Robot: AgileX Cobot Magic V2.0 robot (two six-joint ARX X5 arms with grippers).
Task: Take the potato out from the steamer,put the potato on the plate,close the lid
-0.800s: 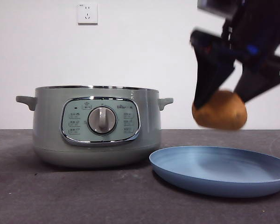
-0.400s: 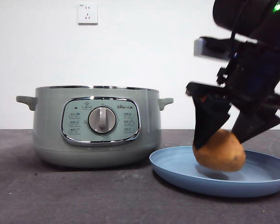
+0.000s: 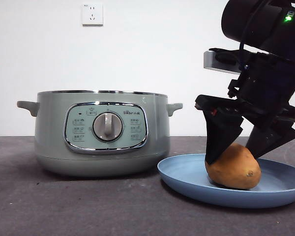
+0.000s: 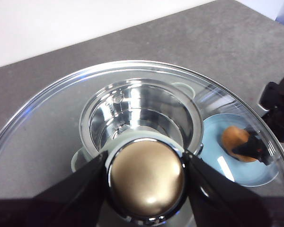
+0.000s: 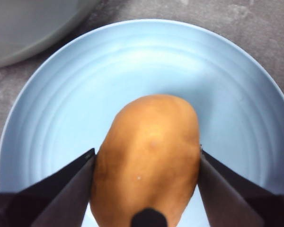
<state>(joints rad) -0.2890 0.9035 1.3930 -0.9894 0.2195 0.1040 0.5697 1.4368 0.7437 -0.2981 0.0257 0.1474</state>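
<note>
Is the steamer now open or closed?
Open: the steamer has no lid on; the left claw holds the lid above it.

A dark grey, faintly mottled bench [image 3: 88,206] runs the full width of the front view, meeting a plain white wall [image 3: 152,49] behind it. High on that wall, toward the left, sits a white square plastic power socket [image 3: 92,14] with small dark slots. A few tiny dark specks dot the bench surface near its front left.
</note>
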